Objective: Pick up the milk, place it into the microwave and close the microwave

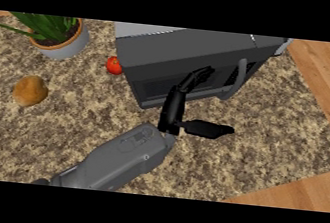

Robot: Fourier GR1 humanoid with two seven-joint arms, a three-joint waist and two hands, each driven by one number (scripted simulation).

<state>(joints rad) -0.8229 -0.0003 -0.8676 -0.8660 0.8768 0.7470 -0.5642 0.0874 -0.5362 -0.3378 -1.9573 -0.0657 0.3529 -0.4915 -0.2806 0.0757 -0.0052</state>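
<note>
With no milk in sight, so presumably inside, my left hand presses straight fingers, holding nothing, against the door of the microwave, which looks shut or nearly so; little seems left.

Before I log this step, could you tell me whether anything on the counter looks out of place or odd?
Nothing looks spilled or damaged. The microwave sits turned askew on the counter, its door shut, with the one hand in view resting straight fingers against the door. No milk shows. A potato and a tomato lie loose beside a potted plant.
</note>
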